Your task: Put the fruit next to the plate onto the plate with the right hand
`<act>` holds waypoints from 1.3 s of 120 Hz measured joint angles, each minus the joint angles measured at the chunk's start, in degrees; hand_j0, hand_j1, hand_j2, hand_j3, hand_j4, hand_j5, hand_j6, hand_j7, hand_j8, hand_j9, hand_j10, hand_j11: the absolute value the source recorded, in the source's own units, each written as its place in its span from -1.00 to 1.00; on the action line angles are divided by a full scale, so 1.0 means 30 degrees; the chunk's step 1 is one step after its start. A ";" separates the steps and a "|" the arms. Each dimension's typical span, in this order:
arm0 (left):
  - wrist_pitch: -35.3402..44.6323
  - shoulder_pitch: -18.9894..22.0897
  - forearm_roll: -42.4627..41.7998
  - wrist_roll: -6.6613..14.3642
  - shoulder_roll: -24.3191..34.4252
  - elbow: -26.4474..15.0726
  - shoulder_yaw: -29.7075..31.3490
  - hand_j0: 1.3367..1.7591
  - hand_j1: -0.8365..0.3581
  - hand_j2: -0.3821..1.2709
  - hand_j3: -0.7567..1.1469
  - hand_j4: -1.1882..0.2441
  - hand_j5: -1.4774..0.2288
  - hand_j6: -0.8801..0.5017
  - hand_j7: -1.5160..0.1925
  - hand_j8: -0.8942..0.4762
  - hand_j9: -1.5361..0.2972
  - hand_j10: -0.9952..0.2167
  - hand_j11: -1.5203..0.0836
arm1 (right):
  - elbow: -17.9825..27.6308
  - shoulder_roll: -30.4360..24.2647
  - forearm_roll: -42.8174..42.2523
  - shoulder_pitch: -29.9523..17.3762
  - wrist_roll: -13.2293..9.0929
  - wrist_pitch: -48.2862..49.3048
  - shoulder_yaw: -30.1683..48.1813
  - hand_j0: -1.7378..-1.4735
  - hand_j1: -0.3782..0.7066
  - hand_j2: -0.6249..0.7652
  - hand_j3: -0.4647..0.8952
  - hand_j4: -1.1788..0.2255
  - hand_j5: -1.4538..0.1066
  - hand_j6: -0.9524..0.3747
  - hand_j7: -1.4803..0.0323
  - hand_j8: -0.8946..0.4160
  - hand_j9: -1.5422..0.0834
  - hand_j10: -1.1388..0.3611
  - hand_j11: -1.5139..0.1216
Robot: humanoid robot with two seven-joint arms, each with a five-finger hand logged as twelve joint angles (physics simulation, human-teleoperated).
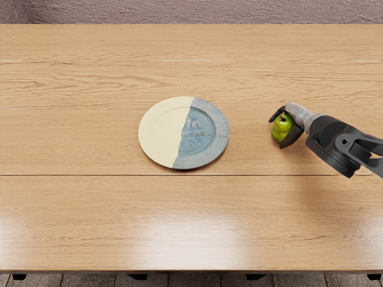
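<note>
Item: fruit (281, 127), with my right hand (291, 124) gripping it.
I am seeing the dark fingers (293, 139) wrapping the green fruit, clamping it from both sides. The plate (160, 133) is sitting on the table (179, 227) well apart from the hand, toward the picture's left. The arm is reaching in from the right edge.

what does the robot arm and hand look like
Only the right arm shows: a chunky dark grey, nearly black casing with angular segments, narrowing to a lighter grey cylindrical wrist. The right hand has black fingers. No cables or markings are visible.
</note>
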 joint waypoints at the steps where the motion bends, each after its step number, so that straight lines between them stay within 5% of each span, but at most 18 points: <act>1: 0.0000 0.0000 0.0000 0.0000 0.0000 0.0000 0.0000 0.52 0.97 -0.54 -0.21 0.65 0.72 0.26 0.76 0.29 0.66 0.63 0.88 | 0.0000 0.0004 0.0009 0.0009 0.0000 0.0001 0.0025 -0.37 -0.06 -0.13 -0.32 -0.02 0.03 -0.14 0.11 -0.16 0.10 -0.05 0.06; 72: -0.0004 0.0000 0.0000 0.0000 0.0000 0.0000 -0.0006 0.52 0.97 -0.54 -0.20 0.65 0.72 0.26 0.76 0.29 0.66 0.63 0.88 | 0.0771 0.1681 0.0562 0.1617 -0.0002 0.0593 0.1509 -0.37 -0.03 -0.12 -0.32 -0.02 0.01 -0.13 0.09 -0.12 0.08 0.00 0.04; 156: -0.0001 0.0000 -0.0001 0.0001 0.0000 0.0000 -0.0006 0.52 0.97 -0.54 -0.20 0.65 0.72 0.26 0.76 0.29 0.66 0.63 0.88 | 0.2264 0.5048 0.0690 0.1732 -0.0019 0.1951 0.2115 -0.35 -0.11 -0.18 -0.32 -0.08 -0.10 -0.15 0.00 -0.12 -0.01 -0.03 -0.05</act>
